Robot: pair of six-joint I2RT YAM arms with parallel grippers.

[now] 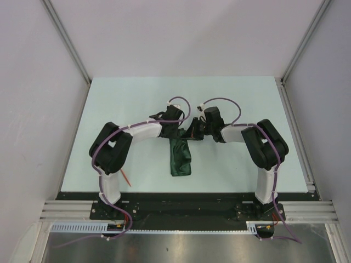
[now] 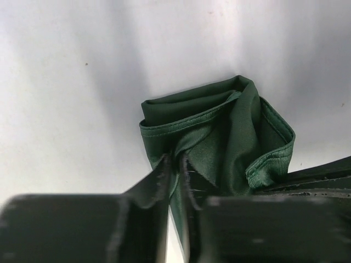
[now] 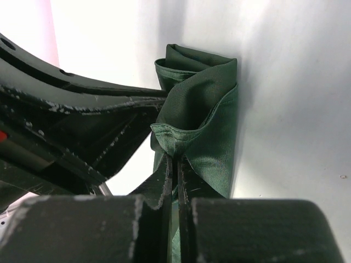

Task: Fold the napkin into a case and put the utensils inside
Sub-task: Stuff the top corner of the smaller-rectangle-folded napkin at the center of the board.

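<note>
The dark green napkin [image 1: 181, 158] is bunched into a long, rumpled fold near the table's middle, its far end lifted between the two grippers. My left gripper [image 1: 174, 127] pinches one layer of the cloth [image 2: 230, 131]; in the left wrist view its jaws [image 2: 174, 164] stand narrow with fabric running between them. My right gripper [image 1: 197, 130] is shut on a hemmed edge of the napkin [image 3: 211, 109], with the hem pinched at the jaw tips [image 3: 174, 160]. One orange-red utensil [image 1: 126, 177] lies by the left arm's base, partly hidden under the arm.
The pale table [image 1: 247, 98] is bounded by grey walls, with a metal rail [image 1: 296, 137] along its right side and a black strip [image 1: 186, 195] at its near edge. The left arm's black body [image 3: 82, 120] sits close beside the right gripper.
</note>
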